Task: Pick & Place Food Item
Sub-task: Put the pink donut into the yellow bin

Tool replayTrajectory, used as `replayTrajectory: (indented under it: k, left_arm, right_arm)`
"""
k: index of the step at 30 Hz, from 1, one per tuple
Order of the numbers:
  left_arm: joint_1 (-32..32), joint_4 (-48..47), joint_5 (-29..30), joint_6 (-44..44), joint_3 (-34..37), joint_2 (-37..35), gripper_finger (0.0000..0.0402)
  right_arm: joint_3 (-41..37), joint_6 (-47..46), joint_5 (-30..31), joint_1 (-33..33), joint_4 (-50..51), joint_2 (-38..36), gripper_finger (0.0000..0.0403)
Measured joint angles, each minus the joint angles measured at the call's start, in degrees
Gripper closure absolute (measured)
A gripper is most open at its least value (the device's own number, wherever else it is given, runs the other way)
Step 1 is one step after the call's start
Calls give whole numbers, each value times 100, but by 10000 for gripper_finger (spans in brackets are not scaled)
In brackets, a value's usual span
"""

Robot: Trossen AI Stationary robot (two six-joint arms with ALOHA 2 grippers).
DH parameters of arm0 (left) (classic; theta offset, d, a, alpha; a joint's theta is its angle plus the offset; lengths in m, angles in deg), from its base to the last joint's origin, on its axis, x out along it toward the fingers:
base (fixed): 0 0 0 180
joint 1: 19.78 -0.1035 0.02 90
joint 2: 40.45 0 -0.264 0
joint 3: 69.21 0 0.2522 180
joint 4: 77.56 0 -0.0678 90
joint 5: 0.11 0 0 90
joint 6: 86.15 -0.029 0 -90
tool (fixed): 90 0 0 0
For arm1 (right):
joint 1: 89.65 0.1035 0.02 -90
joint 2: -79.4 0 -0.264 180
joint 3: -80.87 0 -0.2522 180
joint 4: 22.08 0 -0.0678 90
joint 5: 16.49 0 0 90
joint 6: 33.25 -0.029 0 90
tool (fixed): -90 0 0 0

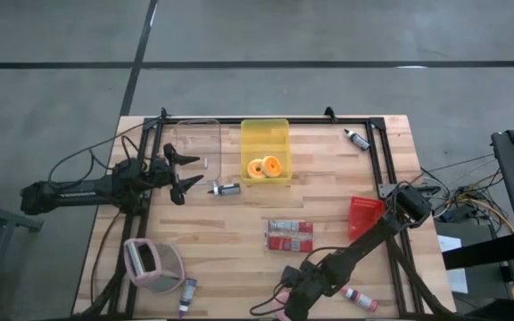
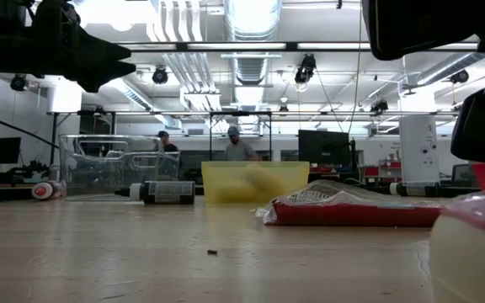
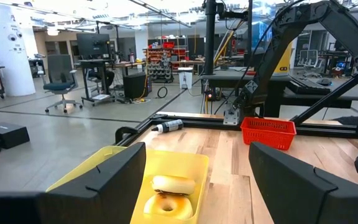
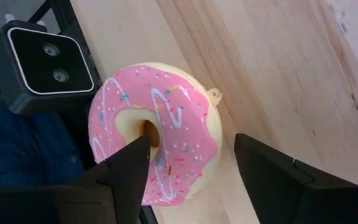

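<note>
Right tool [image 4: 188,165] astride pink donut [image 4: 157,140]

Two dark, slender jointed arms. The left arm [image 1: 74,189] trails black cables. The fingers [image 4: 278,180] are matte black wedges.

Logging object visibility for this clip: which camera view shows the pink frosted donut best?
The right wrist view: the pink frosted donut is large in the frame, sprinkles clear, between the open right gripper fingers. The high view shows only a pink sliver at the table's near edge. The low view shows only part of it, at the right edge; the left wrist view does not show it.
</note>
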Motion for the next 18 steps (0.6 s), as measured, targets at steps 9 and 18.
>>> replayTrajectory:
  k: [9, 18]
  left_arm:
    - [2, -1, 0, 0, 0, -1, 111]
    - [2, 0, -1, 0, 0, 1, 112]
  right_arm:
    - [0, 2, -25, 0, -1, 0, 188]
    - [-4, 2, -25, 0, 1, 0, 188]
